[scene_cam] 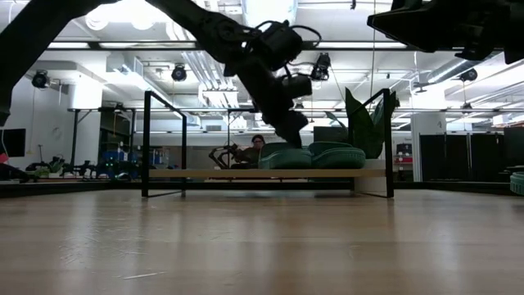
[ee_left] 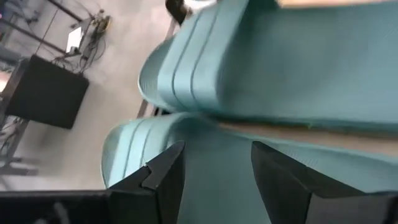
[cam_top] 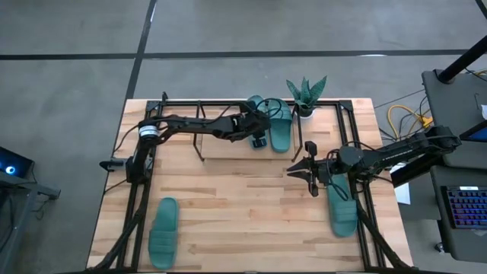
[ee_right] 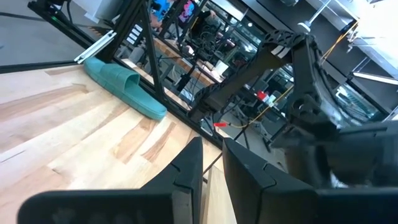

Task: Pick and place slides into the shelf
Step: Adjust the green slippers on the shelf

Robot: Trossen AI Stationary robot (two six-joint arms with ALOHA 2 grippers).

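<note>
The teal-green rubber slides (ee_left: 261,68) look matt, with smooth ribbed straps. The light wooden bench (cam_top: 243,205) shows visible grain with a slight sheen. The thin black metal-rod shelf (scene_cam: 164,139) looks matt.

L end effector (cam_top: 261,138) fingers apart, R end effector (cam_top: 311,172) narrow gap

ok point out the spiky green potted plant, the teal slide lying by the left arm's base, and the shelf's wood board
spiky green potted plant (cam_top: 306,92): high view, on its leaves
teal rubber slide sandal (cam_top: 163,230): high view, on its strap
light wood shelf board (cam_top: 228,148): high view, on its bare front part
</note>
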